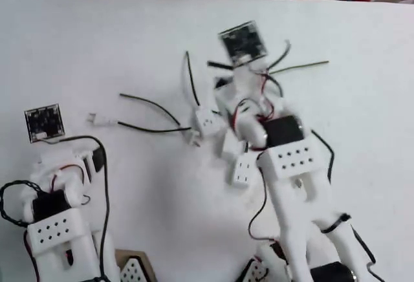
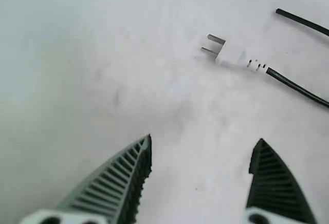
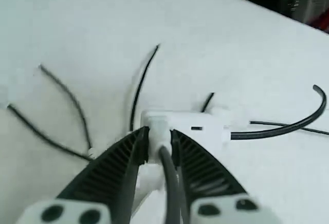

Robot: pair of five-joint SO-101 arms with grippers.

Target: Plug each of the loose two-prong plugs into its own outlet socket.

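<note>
High view: a white counter is seen, with a dark strip of room along its far edge and red shapes at one far corner. Two loose plugs are counted: one lying flat on open counter ahead of the left arm, its black cord trailing toward the middle, and another near the middle beside the sockets. At least three white sockets are counted, all just beside the right arm. Several other black cords are fanned around that arm.

Left wrist view: the left gripper is held apart above bare counter. One loose plug lies ahead of it, two prongs showing.

Right wrist view: the right gripper is clamped on a held plug, which touches a socket. Seating cannot be told.
</note>
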